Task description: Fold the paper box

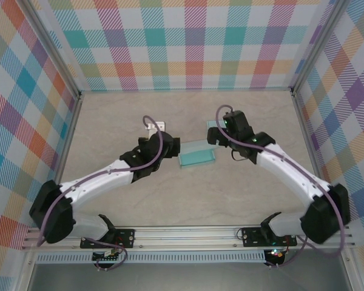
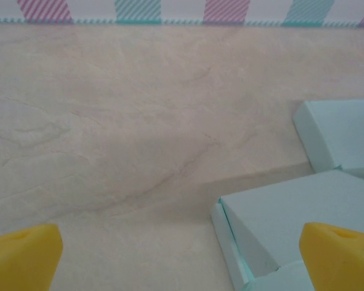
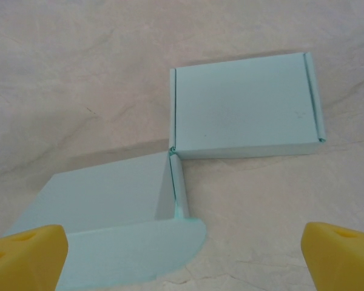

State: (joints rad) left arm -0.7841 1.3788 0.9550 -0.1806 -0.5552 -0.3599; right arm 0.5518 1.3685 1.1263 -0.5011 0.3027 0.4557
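Yellow fingertips (image 2: 24, 257) wide apart, gripping nothing: left gripper (image 2: 182, 260) just beside box (image 1: 197, 159), mid-table (image 1: 188, 206). Right gripper (image 3: 182, 260) also spread and empty, over it. Flap (image 3: 133, 254) lies unfolded, so folding looks unfinished; claws likely open for a fresh grip.

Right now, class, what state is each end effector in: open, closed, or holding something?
Left end effector: open, holding nothing.
Right end effector: open, holding nothing.
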